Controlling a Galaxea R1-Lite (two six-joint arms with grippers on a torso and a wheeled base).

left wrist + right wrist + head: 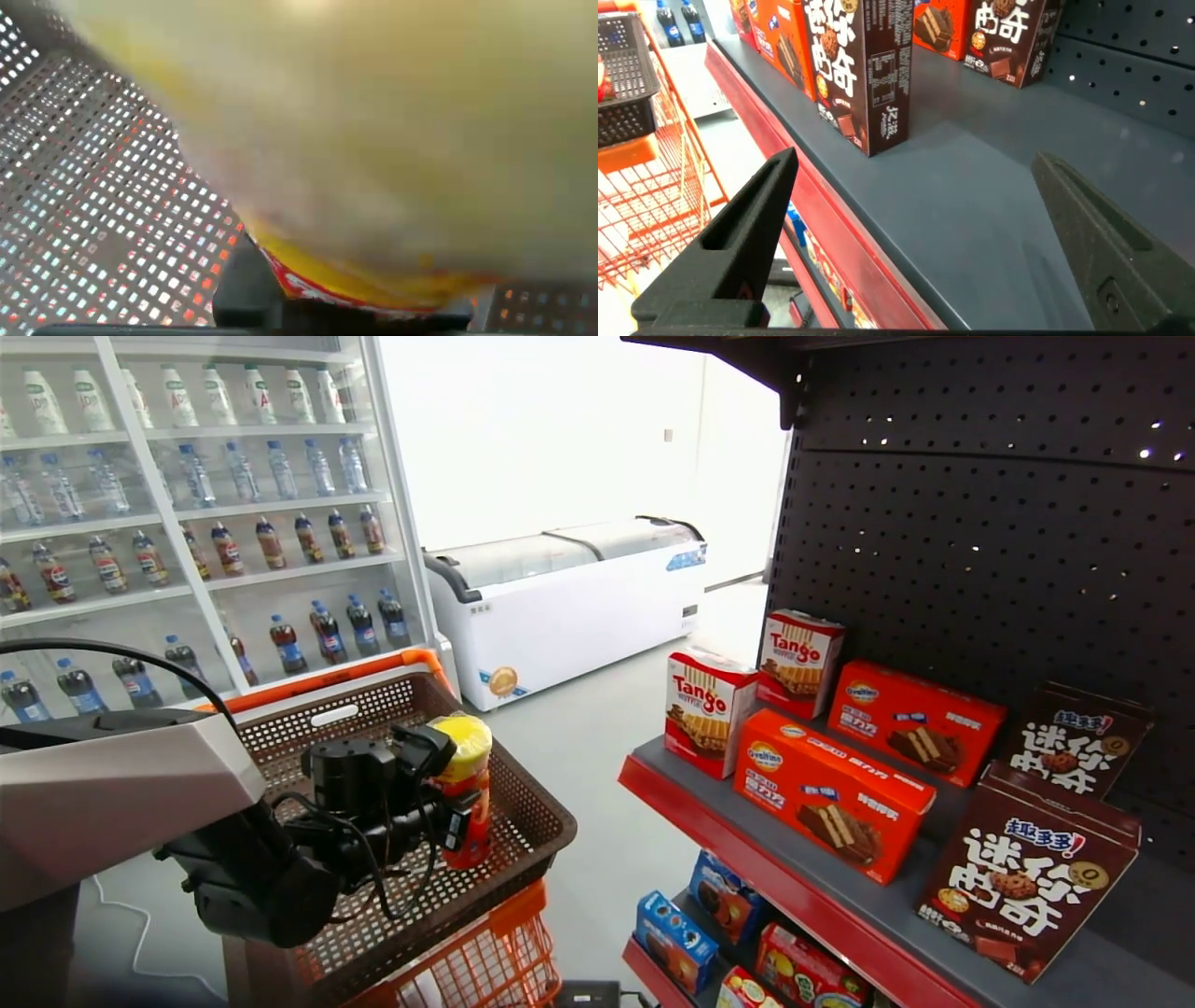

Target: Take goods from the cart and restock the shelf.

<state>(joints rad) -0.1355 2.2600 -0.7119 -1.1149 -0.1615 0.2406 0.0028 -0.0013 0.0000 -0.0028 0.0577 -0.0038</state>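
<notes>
The canister point(464, 784), an orange tube with a yellow lid, stands upright inside the cart's brown mesh basket point(537, 807), near its front corner on the shelf side. Whether its base rests on the mesh or hangs just above it I cannot tell. The left hand point(448, 798) pinches it around the middle, one finger on each side, and the left wrist view looks down past the yellow lid point(374, 140) to the basket floor. So the pick appears made, but the item is not yet out of the cart; the lift, the carry across the aisle and the placing are all left. The shelf point(910, 901) to the right already carries wafer boxes point(707, 709), orange-red boxes point(831, 793) and brown cookie boxes point(1022, 877). The right hand point(915, 163) hangs over a bare grey stretch of that shelf point(971, 243) with its fingers spread wide and nothing between them, just beside a brown cookie box point(864, 75). That bare stretch looks like a likely spot for the canister.
</notes>
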